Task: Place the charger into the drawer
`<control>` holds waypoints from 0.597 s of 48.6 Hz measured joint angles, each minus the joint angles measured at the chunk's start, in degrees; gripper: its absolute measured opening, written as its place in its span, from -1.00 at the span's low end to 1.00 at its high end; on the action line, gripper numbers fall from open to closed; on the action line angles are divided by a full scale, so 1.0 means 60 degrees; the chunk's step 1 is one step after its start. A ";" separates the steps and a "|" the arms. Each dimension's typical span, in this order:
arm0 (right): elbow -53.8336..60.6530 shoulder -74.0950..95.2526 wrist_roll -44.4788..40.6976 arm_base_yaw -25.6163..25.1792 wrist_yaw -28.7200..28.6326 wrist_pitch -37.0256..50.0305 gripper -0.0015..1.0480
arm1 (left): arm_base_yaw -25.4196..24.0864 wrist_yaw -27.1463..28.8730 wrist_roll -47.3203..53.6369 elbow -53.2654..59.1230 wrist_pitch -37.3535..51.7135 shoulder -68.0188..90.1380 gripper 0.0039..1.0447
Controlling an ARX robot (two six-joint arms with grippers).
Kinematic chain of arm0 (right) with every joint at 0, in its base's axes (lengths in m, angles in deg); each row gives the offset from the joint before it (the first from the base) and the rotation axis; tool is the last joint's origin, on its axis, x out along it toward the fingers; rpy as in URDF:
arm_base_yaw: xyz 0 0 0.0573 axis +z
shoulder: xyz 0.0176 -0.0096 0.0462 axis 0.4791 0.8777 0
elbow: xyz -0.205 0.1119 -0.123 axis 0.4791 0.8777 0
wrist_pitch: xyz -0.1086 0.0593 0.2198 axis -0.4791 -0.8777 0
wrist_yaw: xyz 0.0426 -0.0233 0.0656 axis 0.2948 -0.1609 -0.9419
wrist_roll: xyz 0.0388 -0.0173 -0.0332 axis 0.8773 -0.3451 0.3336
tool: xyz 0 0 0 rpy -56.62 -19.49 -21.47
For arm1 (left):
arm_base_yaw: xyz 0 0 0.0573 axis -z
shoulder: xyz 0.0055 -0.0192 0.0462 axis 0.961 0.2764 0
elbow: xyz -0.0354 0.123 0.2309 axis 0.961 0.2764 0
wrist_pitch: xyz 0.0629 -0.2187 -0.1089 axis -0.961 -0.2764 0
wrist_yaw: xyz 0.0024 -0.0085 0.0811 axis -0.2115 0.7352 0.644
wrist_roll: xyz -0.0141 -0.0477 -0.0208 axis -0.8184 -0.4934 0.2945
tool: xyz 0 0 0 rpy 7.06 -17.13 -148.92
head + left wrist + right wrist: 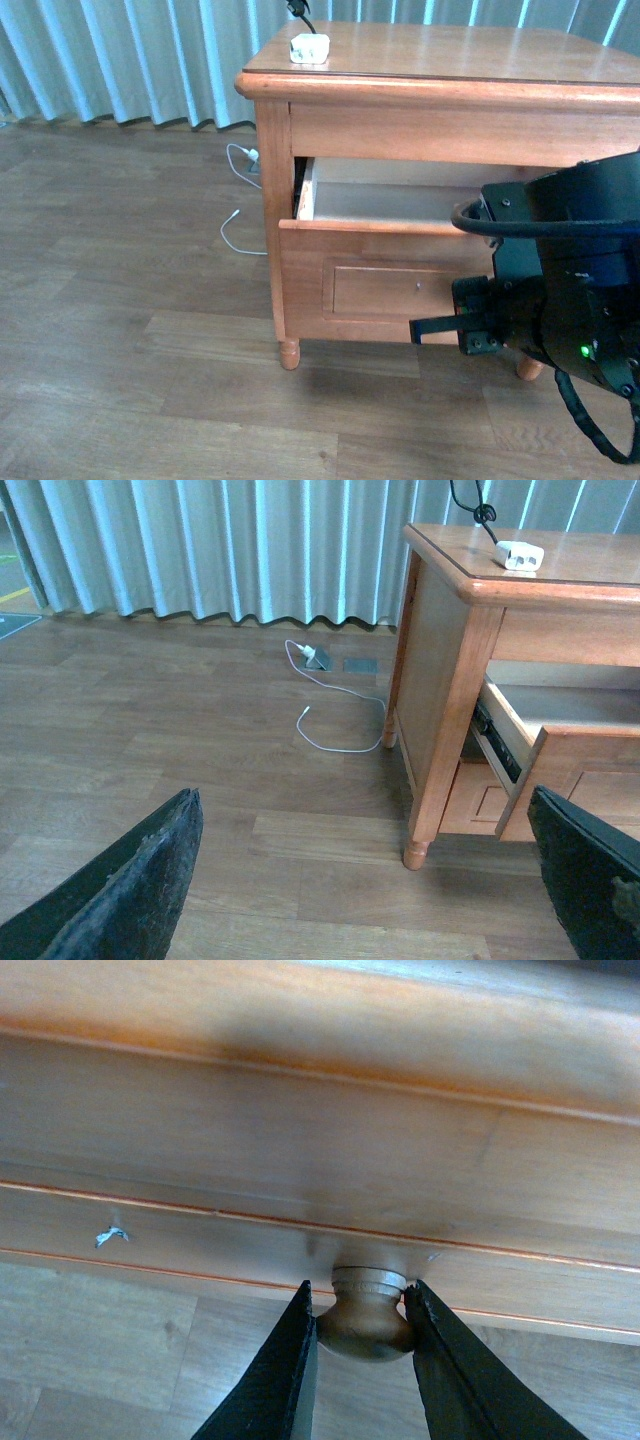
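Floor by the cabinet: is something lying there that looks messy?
Yes. A thin white cable lies loose on the floor beside the cabinet, curled in an untidy loop, its plug end near the curtain. The drawer front also has a small pale scuff.

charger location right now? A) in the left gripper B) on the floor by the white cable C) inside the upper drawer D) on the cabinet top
D: the charger lies on the cabinet top, above the partly open drawer. The left gripper is open and holds nothing, and the right gripper is closed on the knob.
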 joint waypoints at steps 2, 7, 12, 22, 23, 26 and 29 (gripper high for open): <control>0.0153 -0.0175 0.0015 0.0022 -0.0117 -0.0178 -0.56 | 0.0000 0.0000 0.0000 0.0000 0.0000 0.0000 0.89; 0.0477 -0.0495 0.0011 0.0073 -0.0193 -0.0317 -0.57 | 0.0000 0.0000 0.0000 0.0000 0.0000 0.0000 0.89; 0.0849 -0.0816 0.0007 0.0106 -0.0288 -0.0404 -0.57 | 0.0000 0.0000 0.0000 0.0000 0.0000 0.0000 0.89; 0.1614 -0.1468 -0.0062 0.0124 -0.0528 -0.0455 -0.57 | 0.0000 0.0000 0.0000 0.0000 0.0000 0.0000 0.89; 0.1679 -0.1519 -0.0073 0.0124 -0.0535 -0.0452 -0.57 | 0.0000 0.0000 0.0000 0.0000 0.0004 0.0000 0.89; 0.1792 -0.1603 -0.0106 0.0117 -0.0535 -0.0412 -0.58 | 0.0000 0.0000 0.0000 0.0000 0.0000 0.0000 0.89; 0.1825 -0.1621 -0.0109 0.0106 -0.0565 -0.0390 -0.58 | 0.0000 0.0000 0.0000 0.0000 0.0004 0.0000 0.89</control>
